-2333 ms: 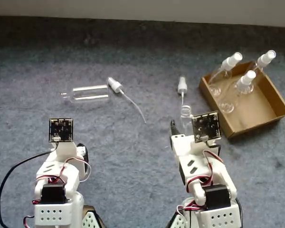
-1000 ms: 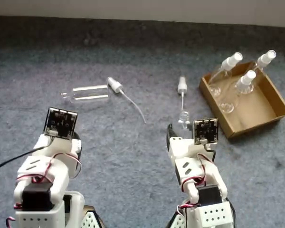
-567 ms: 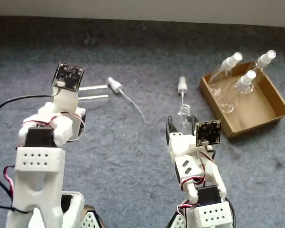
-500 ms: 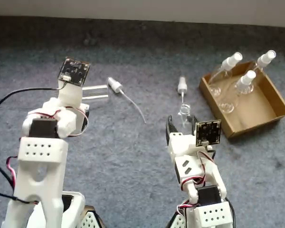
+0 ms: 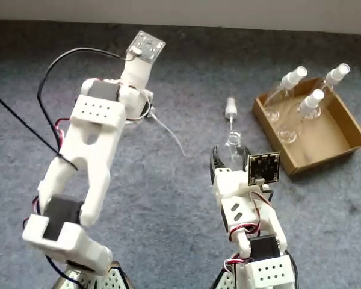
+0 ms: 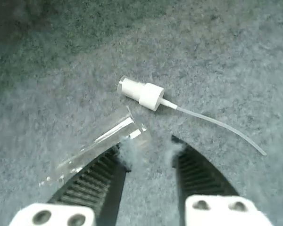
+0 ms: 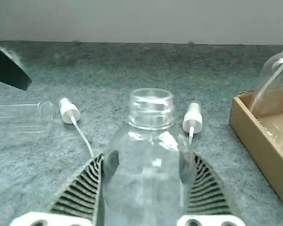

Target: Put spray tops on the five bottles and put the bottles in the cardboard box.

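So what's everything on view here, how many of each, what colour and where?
cardboard box: one, brown, far right.
capped bottles: three, clear with white tops, in the box.
upright bottle: one, clear, uncapped, in the right pincer.
lying bottle: one, clear, uncapped, by the left pincer.
spray tops: two, white, loose, one beside each uncapped bottle.
carpet: one, grey, covering the table.
pincers: two, black fingers; left open, right shut on the upright bottle.

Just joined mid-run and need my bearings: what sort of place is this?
Probably a tabletop robot test bench: grey carpet-like table cover, cardboard box holding three capped bottles, loose spray top.
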Controlling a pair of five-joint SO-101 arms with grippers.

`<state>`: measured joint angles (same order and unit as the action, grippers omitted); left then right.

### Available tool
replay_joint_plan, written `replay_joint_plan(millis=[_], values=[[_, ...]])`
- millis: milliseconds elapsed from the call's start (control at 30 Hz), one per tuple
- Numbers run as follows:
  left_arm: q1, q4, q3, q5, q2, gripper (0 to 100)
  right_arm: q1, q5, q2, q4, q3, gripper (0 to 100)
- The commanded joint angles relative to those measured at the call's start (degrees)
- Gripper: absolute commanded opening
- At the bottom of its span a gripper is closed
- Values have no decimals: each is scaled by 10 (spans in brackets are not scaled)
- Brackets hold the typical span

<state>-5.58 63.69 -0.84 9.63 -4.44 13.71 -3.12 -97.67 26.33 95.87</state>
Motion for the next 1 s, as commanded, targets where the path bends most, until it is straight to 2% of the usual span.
replay_joint_plan(millis=[0,233,400,633,967], values=[[12,-11,154,1,-122,252,-7,-2,-6,-15,40,80],[42,-8,337,1,-304,294,-4,-2,-6,-14,41,80],[44,-6,396,1,-395,292,-4,-2,-6,-13,41,80],[41,51,465,1,-457,291,-4,-2,-6,-15,45,80],[32,53,599,1,-562,291,-4,-1,-6,-15,65,80]])
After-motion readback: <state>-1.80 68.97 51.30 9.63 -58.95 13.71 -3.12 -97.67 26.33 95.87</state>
